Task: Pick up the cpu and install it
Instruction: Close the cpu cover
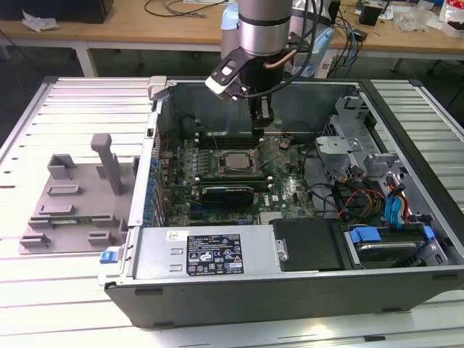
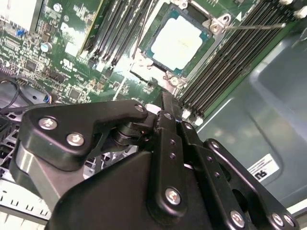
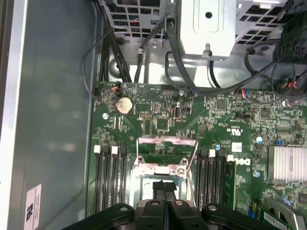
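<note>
Your gripper (image 1: 262, 123) hangs inside open computer case (image 1: 304, 286), above motherboard (image 1: 290, 190). Fingers (image 3: 160, 190) pressed together, nothing between them. You see the cpu (image 2: 180, 40) lying flat in socket (image 2: 154, 61), silver top up, apart from the fingertips. In exterior view, cpu (image 1: 233, 161) sits just toward exterior view's left of gripper. Memory slots (image 2: 225, 62) flank socket. Grey tray (image 1: 69, 210) rests on table (image 1: 43, 312), outside case, on exterior view's left.

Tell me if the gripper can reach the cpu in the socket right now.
Probably yes. The cpu lies bare-topped in the socket, and the gripper hangs close above with nothing between them; its fingers are shut, though.
</note>
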`<state>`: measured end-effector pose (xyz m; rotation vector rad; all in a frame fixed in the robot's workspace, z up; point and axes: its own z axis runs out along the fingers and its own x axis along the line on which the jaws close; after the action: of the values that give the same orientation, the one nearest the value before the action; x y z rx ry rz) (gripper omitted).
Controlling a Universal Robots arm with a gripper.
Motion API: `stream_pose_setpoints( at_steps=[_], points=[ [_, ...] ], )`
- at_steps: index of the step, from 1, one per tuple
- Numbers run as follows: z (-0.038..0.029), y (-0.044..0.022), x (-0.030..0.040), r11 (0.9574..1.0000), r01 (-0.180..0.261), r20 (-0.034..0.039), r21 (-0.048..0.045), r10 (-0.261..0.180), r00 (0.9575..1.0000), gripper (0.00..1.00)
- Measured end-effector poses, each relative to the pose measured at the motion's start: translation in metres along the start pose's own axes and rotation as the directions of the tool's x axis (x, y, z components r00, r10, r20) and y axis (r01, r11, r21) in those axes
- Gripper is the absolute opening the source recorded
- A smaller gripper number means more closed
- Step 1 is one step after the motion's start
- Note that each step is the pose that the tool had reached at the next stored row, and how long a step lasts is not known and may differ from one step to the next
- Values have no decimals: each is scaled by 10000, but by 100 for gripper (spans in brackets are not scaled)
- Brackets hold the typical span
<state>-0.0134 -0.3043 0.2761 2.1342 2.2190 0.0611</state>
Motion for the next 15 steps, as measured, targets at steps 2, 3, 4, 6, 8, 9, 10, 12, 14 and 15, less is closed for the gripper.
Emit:
stream_pose_setpoints(
  at_steps=[2,3,4,6,8,9,10,12,14,15],
  points=[
    [6,85,-4,10000,-1,0,0,1,10000,11],
    [9,121,-5,10000,1,-1,0,-1,10000,11],
    [10,143,-6,10000,-1,0,0,1,10000,11],
    [14,204,-8,10000,1,1,0,-1,10000,11],
    [18,259,-10,10000,0,1,1,0,10000,11],
    [21,285,-11,10000,0,1,0,0,10000,11],
    [23,314,-12,10000,1,1,0,-1,10000,11],
    [25,349,-14,10000,0,0,0,0,10000,11],
    [31,424,-17,10000,0,0,0,0,10000,11],
    [33,447,-17,10000,-1,-1,-1,1,10000,11]
  ],
)
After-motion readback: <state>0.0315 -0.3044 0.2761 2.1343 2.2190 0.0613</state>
